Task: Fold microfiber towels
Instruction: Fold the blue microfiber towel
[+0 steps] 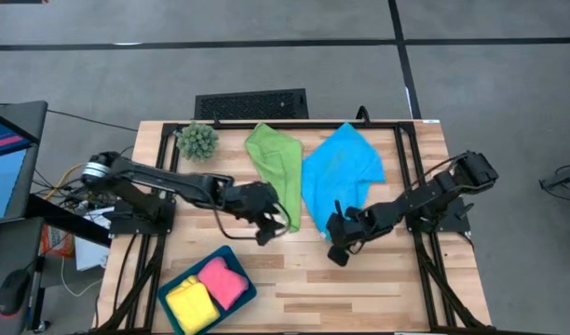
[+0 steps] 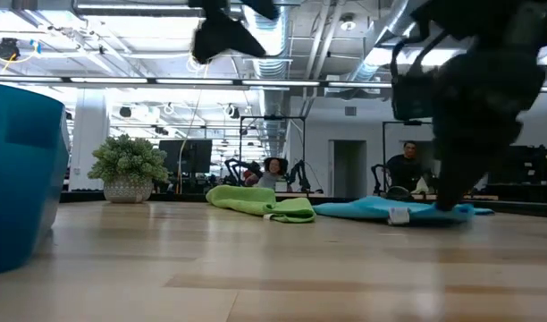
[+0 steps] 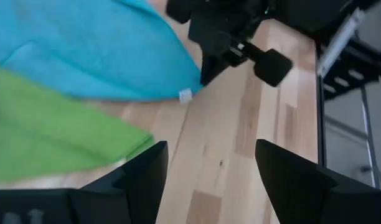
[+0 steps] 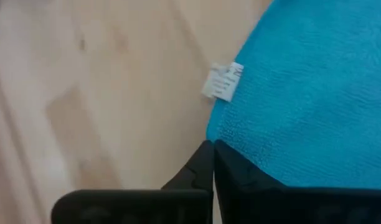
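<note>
In the lower left of the high view a teal tray holds the folded yellow towel and pink towel. Above it at mid-frame, the right gripper has its fingers pressed together at the lower corner of the bright blue towel, whose white tag lies just beside the fingertips, while the left gripper hangs with fingers spread wide by the lower edge of the green towel. Farther up, both cloths lie limp and side by side on the wooden table, with a spiky green plant at the upper left.
</note>
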